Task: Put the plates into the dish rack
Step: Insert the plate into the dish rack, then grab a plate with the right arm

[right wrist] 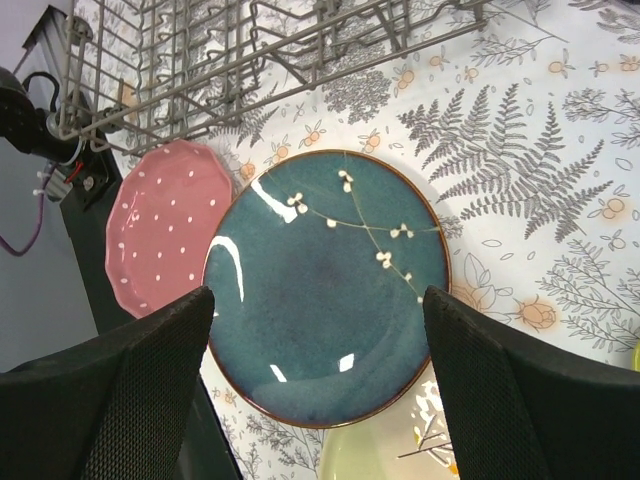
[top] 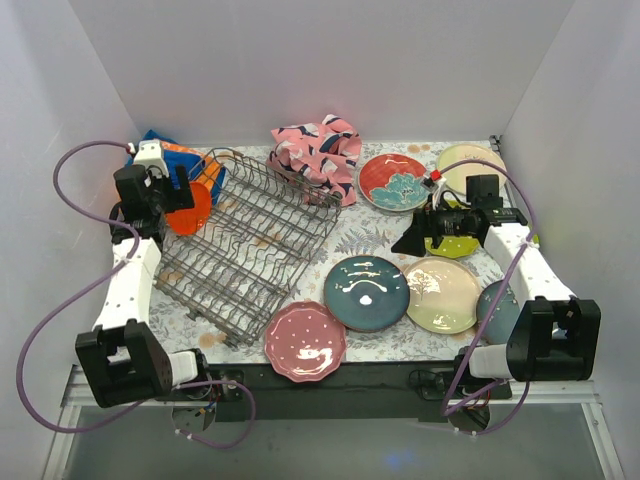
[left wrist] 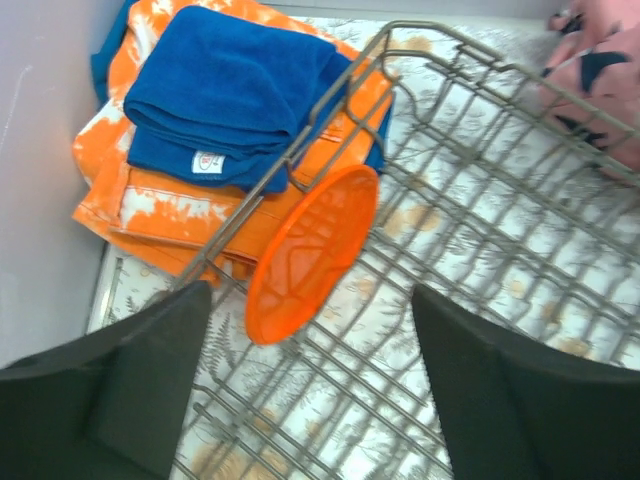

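The dish rack point(top: 250, 240) is a grey wire rack lying at an angle at the centre left. An orange plate point(top: 190, 210) stands on edge among the tines at its left end. My left gripper point(top: 167, 195) is just above it and open. In the left wrist view the orange plate point(left wrist: 312, 250) leans free between the wide-apart fingers point(left wrist: 150, 370). My right gripper point(top: 415, 240) hovers open over a teal plate point(right wrist: 325, 290), touching nothing. More plates lie flat: pink dotted point(top: 305, 341), cream point(top: 441, 294), red flowered point(top: 393, 182), pale yellow point(top: 470, 160).
A lime plate point(top: 455, 247) lies under the right arm, and a grey-blue one point(top: 497, 310) is partly hidden by it. Folded blue and orange towels point(left wrist: 220, 90) lie behind the rack's left end. A crumpled pink cloth point(top: 318, 152) sits at the back. White walls close in three sides.
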`<state>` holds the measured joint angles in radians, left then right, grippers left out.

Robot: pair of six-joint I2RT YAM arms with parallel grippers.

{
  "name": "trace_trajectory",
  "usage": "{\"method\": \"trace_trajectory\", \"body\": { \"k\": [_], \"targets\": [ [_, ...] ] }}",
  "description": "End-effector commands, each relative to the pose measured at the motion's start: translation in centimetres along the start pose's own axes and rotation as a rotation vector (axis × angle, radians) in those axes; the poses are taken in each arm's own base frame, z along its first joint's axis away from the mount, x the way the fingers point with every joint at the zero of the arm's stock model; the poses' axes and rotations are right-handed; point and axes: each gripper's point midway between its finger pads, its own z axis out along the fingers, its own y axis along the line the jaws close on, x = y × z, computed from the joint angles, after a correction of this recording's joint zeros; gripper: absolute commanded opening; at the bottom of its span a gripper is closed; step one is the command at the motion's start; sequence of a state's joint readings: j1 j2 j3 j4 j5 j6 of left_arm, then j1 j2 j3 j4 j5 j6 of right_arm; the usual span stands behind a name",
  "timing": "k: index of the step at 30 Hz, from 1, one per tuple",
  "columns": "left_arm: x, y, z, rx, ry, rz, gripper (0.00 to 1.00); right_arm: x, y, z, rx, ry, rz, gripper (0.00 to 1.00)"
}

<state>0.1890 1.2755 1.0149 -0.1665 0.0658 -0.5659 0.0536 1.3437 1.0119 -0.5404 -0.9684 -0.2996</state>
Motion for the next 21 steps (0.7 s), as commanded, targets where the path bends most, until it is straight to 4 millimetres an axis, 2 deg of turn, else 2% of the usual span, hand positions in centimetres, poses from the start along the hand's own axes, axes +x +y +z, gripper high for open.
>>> {"method": "trace_trajectory", "body": {
  "k": [1, 6, 11, 18, 21],
  "targets": [
    [-1.2, -2.3, -4.4, 0.081, -0.002, -0.189, 0.84, -0.5, 1.4, -0.2, -0.008, 0.019, -0.117, 0.90],
    [-1.4, -4.4, -7.9, 0.162, -0.009, -0.303, 0.85, 1.0, 1.1, 0.3, 0.005, 0.065, -0.115, 0.91],
    [-0.5, -6.0, -10.8, 0.218, 0.016, -0.416, 0.85, 2.4, 0.7, 0.4, 0.026, 0.105, -0.103, 0.91],
    [2.1, -7.3, -13.0, 0.244, 0.120, -0.511, 0.86, 3.9, 0.3, 0.5, 0.044, 0.143, -0.081, 0.91],
    [3.0, -8.7, -13.7, 0.301, 0.160, -0.574, 0.86, 4.6, 0.1, 0.6, 0.040, 0.165, -0.057, 0.91]
  ]
}}
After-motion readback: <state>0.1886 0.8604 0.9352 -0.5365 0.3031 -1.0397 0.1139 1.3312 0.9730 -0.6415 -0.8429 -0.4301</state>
